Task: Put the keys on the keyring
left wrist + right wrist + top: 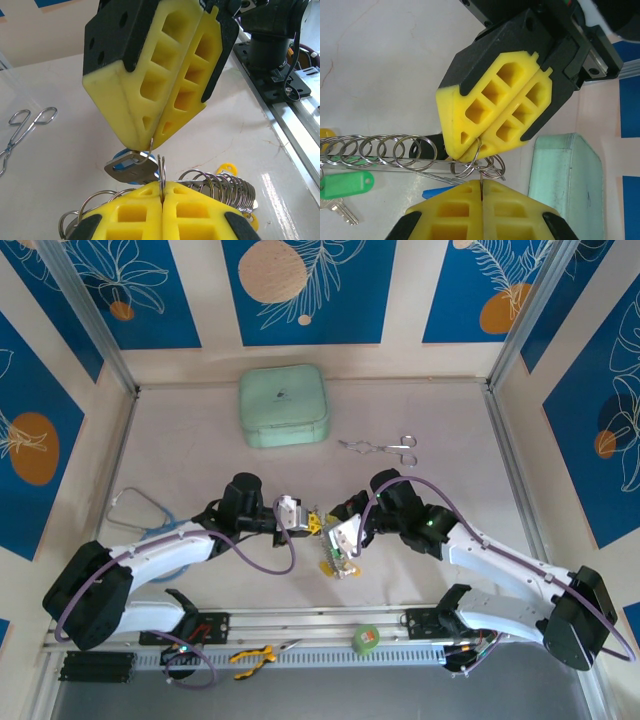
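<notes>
Wire is what both claws are biting on. They meet tip to tip over the table (200, 460), on the arm-base side of the mint-green case (283, 406) and slightly to its right.

The left gripper (162, 184) has its yellow pads (130, 215) pressed flat together on a thin upright loop of the keyring (380, 164). I cannot tell whether that loop is the big hoop itself or one of the small split rings (220, 185) strung on it.

The right gripper (482, 183) is squeezed closed as well. From the left wrist I see a small ring hooking out of its tip, carrying the blue-tagged key (127, 167) right between the two claws.

From the right wrist, the keyring runs away from the case as a straight wire threaded with a row of split rings. More keys (342, 211) lie at the end farthest from the case, one just below a green tag (345, 184).

Forceps (380, 447) lie just right of the case, well apart from the claws. A green tape roll (366, 639) sits on the rail (300, 625), beyond the claws from the case.
</notes>
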{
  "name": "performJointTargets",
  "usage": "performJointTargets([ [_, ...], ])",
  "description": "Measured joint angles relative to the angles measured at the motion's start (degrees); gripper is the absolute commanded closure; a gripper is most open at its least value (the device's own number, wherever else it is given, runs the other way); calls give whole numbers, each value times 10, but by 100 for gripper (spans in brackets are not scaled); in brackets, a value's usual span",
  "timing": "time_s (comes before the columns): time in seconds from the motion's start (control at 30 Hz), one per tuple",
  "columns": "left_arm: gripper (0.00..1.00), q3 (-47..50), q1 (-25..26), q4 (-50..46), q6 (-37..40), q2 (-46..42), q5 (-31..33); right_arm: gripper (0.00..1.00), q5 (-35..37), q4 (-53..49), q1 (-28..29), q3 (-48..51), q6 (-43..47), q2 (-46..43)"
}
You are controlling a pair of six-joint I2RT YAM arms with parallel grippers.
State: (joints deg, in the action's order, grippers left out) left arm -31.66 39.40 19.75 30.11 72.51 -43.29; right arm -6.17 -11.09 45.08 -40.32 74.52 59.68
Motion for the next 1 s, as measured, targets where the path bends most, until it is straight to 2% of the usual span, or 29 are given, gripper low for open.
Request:
performJointTargets([
  [1.0, 100, 0, 0, -7, 0, -1, 0, 100, 2, -14, 7, -1, 22, 4],
])
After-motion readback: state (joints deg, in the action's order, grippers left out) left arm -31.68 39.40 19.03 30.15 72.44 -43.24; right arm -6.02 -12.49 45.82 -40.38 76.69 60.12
